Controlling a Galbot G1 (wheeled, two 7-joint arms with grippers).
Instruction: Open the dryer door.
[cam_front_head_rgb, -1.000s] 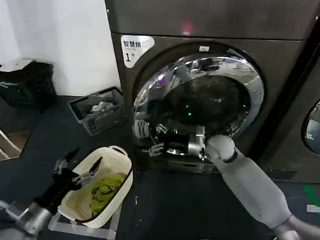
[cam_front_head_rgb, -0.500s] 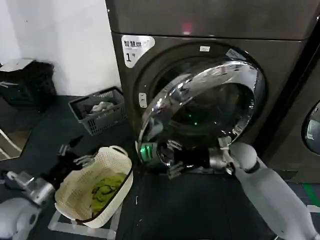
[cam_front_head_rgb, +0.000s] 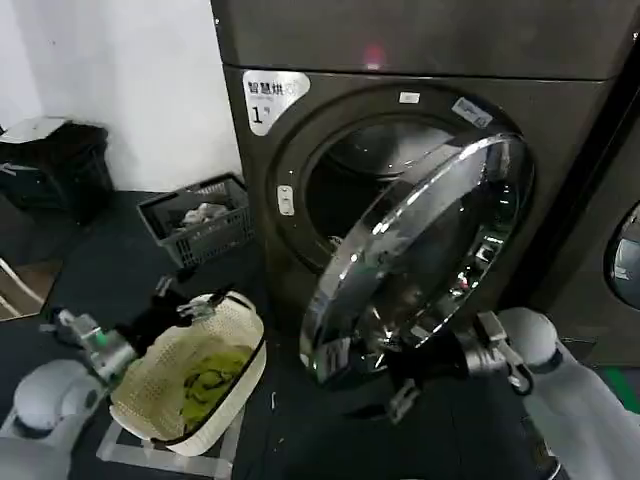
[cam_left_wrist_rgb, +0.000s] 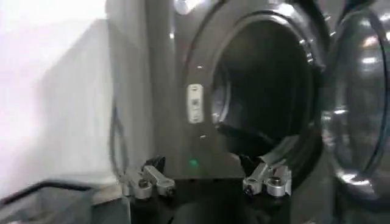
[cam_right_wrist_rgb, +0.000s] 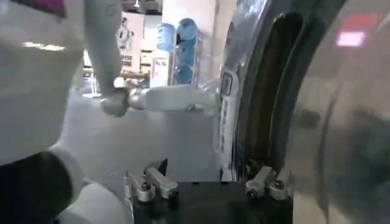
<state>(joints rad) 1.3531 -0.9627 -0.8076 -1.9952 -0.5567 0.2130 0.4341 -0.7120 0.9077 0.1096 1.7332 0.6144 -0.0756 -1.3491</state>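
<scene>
The right hand (cam_front_head_rgb: 400, 385) sits low in front of the machine, under the bottom edge of the dryer door (cam_front_head_rgb: 430, 260), its dark body reaching in from the grey forearm at the lower right of the head view. In the right wrist view the right hand (cam_right_wrist_rgb: 207, 182) has its two fingertips (cam_right_wrist_rgb: 151, 181) spread wide with nothing between them, and the door's chrome rim (cam_right_wrist_rgb: 234, 91) rises just beyond them; whether a finger touches the rim I cannot tell.

The dryer door stands swung well out from the dark grey dryer (cam_front_head_rgb: 420, 100), tilted, hinged on its right side, with its wide shiny rim and dark glass facing the camera. The round drum opening (cam_front_head_rgb: 350, 190) shows behind its left half. A white "1" sticker (cam_front_head_rgb: 270, 95) sits at the machine's upper left corner.

The left hand (cam_front_head_rgb: 185, 300) hovers over the far rim of a cream laundry basket (cam_front_head_rgb: 150, 400) standing on the floor left of the machine; green cloth (cam_front_head_rgb: 210, 385) lies in it. In the left wrist view the left hand (cam_left_wrist_rgb: 207, 181) is spread wide and empty, pointing towards the open drum. A grey crate (cam_front_head_rgb: 195, 225) stands by the wall farther back.
</scene>
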